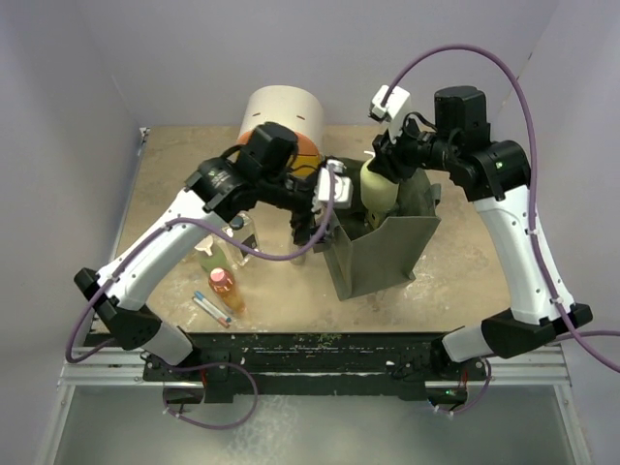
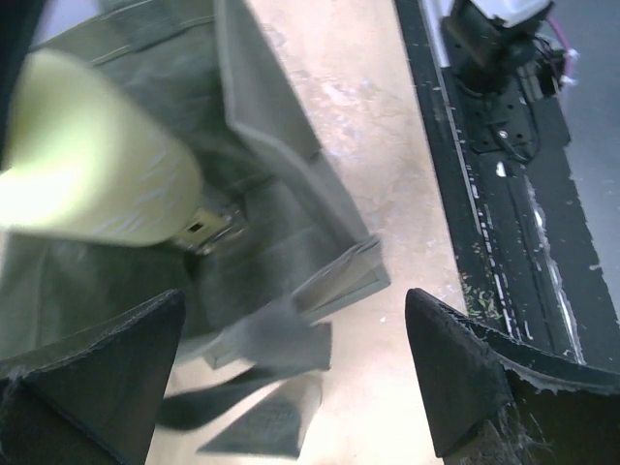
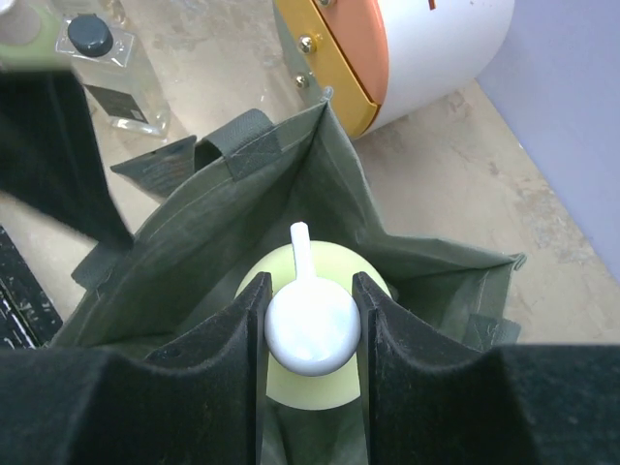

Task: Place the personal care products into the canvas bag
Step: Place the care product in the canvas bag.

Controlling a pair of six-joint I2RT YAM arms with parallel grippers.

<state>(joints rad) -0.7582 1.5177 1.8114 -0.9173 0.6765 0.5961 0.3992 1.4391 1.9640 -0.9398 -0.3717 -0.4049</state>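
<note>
Gripping one pump bottle [image 1: 380,192] in the canvas bag's [image 1: 383,254] mouth with our right hand [image 3: 310,281], left hand [image 2: 295,300] open, we count four bottles [image 1: 225,287] at its nine o'clock.

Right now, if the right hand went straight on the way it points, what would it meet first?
The right hand points down into the open canvas bag, shut on the pale green pump bottle. That bottle would meet the bag's inside first; depth unclear.

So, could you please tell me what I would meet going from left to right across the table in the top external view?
Orange pink-capped plastic bottle → round cream-and-orange drawer unit → olive-green canvas bag.
</note>
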